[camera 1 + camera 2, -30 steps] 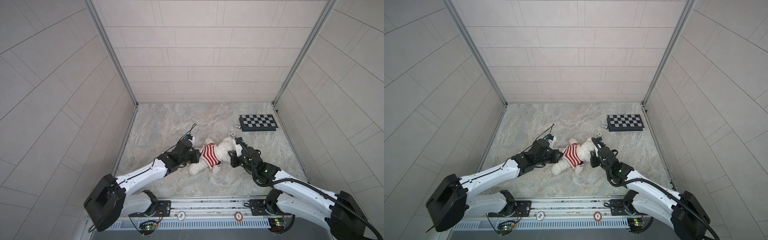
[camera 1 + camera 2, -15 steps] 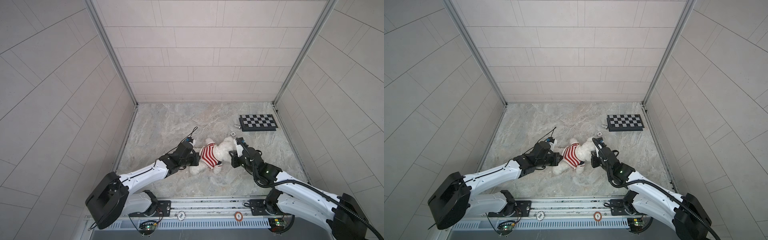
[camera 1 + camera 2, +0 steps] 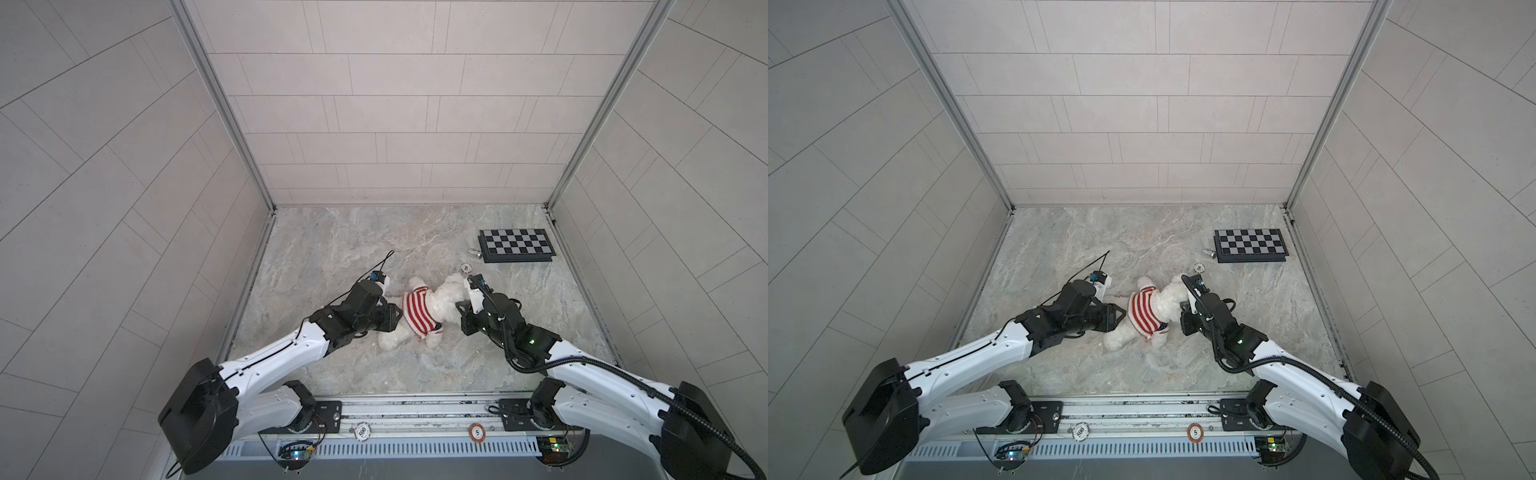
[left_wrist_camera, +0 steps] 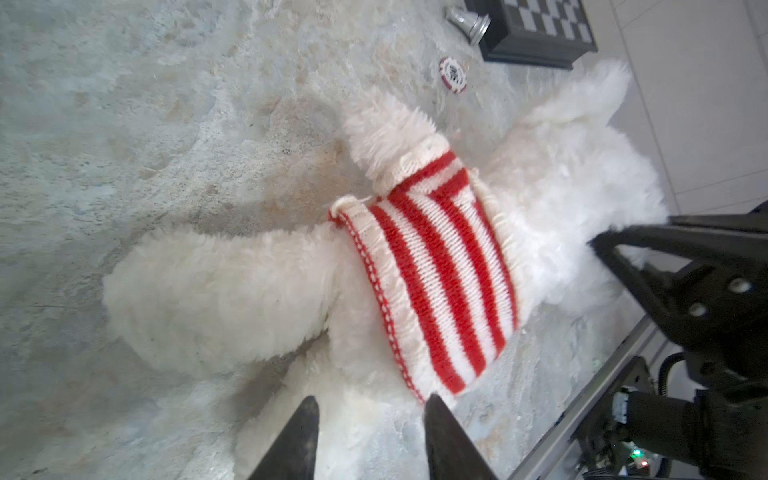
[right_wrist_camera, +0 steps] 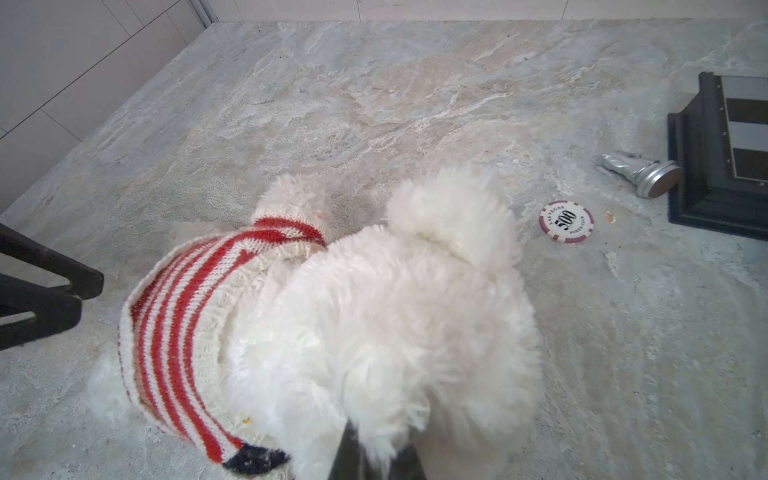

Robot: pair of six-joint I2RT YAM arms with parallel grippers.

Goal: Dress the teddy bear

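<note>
The left fingers [image 4: 307, 440] stand spread at the hem of a red-and-white striped knit sweater [image 3: 417, 311]. The fluffy white plush teddy bear [image 3: 451, 293] wearing it lies mid-way across the grey marbled desk [image 3: 353, 232]. The right fingers [image 5: 351, 461] are pressed together, pinching its head fur.

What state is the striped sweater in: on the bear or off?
On. The sweater wraps the teddy bear around its torso, one furry limb poking out through a sleeve; the hem sits above the legs.
</note>
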